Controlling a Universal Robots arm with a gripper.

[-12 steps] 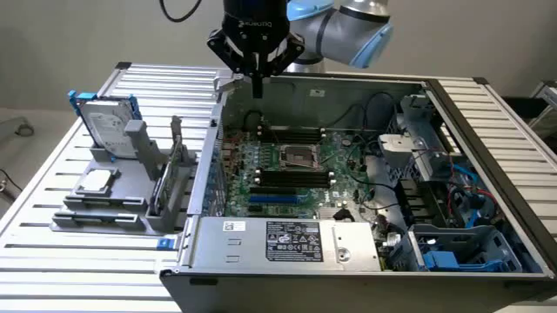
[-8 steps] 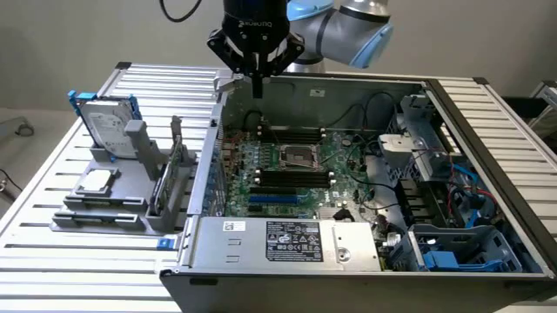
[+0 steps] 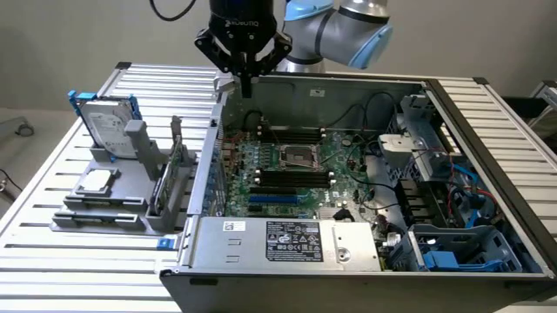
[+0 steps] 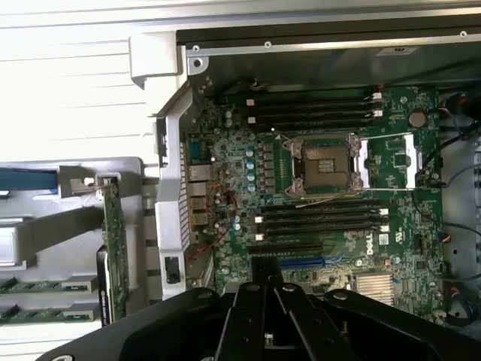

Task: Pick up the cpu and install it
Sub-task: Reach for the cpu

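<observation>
Gripper (image 3: 246,91) hovers above the case wall (image 3: 211,150), 2 fingers pinched together, empty. Cpu (image 3: 98,180) lies well off to its side, lower, on the grey holder (image 3: 104,210) (untouched). Advice: open wide, come down square.

We are looking at a robotics lab set up for computer assembly. An industrial arm (image 3: 344,29) with pale blue joints reaches in at the top centre of the exterior view, over a tabletop (image 3: 52,215) of ribbed aluminium slats. An open case (image 3: 218,251) lies on it at centre and right, its motherboard (image 3: 296,176) bare. At left a grey jig (image 3: 130,218) holds loose parts: a drive (image 3: 109,124) upright, a cpu (image 3: 96,181) flat. Behind, we see a plain grey wall (image 3: 70,39).
</observation>
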